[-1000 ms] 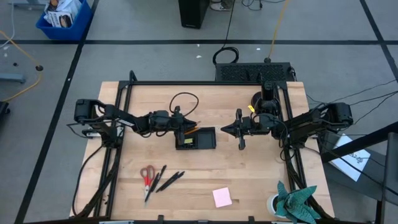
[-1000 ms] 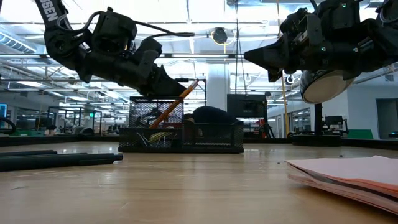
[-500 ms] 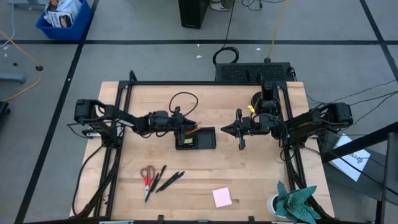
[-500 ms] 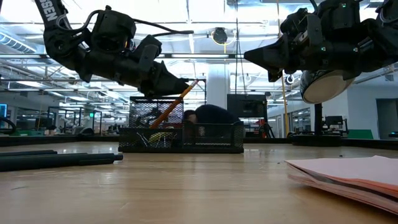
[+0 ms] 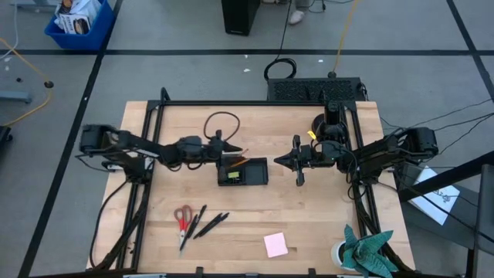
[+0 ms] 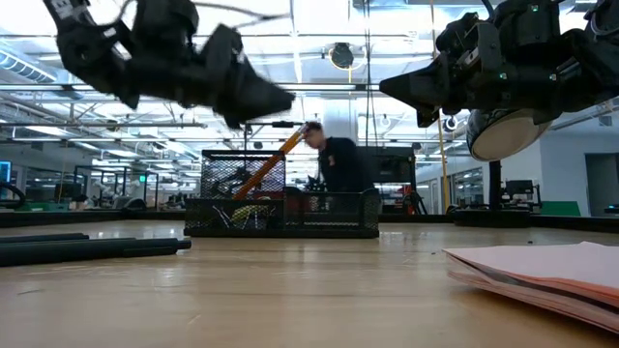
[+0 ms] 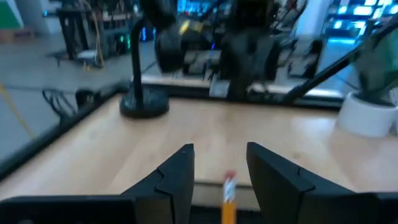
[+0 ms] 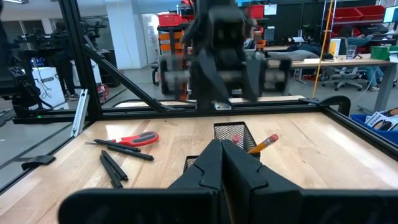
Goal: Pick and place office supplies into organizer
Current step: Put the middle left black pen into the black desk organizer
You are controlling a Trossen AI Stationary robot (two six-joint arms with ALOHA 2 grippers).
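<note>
Wooden tabletop (image 5: 309, 208) set in a black frame, on a grey taped floor; beyond it the low view shows a bright open workshop where a person (image 6: 334, 164) stands behind the table.

Organizer (image 5: 242, 171): near the table's centre, a small black mesh tray. An orange pencil (image 6: 266, 164) leans upright in its tall cup, eraser end up, with a yellow-green item low inside.

Left gripper (image 5: 225, 151): just above the organizer's left end. Its wrist view shows the fingers parted, with the pencil's eraser between them and not gripped; jaws released.

Right gripper (image 5: 279, 160): hangs to the right of the organizer, apart from it, jaws clenched on nothing.

Remaining supplies: red-handled scissors (image 5: 183, 218) and dark pens (image 5: 207, 224) lie together near the front left; a pink sticky-note pad (image 5: 275, 245) lies front centre-right. A potted plant (image 5: 363, 253) stands at the front right corner.

Risks, as judged:
- The pencil stands between the open fingers; a sideways withdrawal could catch it, tip it out or drag the light tray.
- Scissors and pens lie touching or nearly so; a pick on one may disturb the others.
- The flat pad offers little edge for a pinch and may slide
</note>
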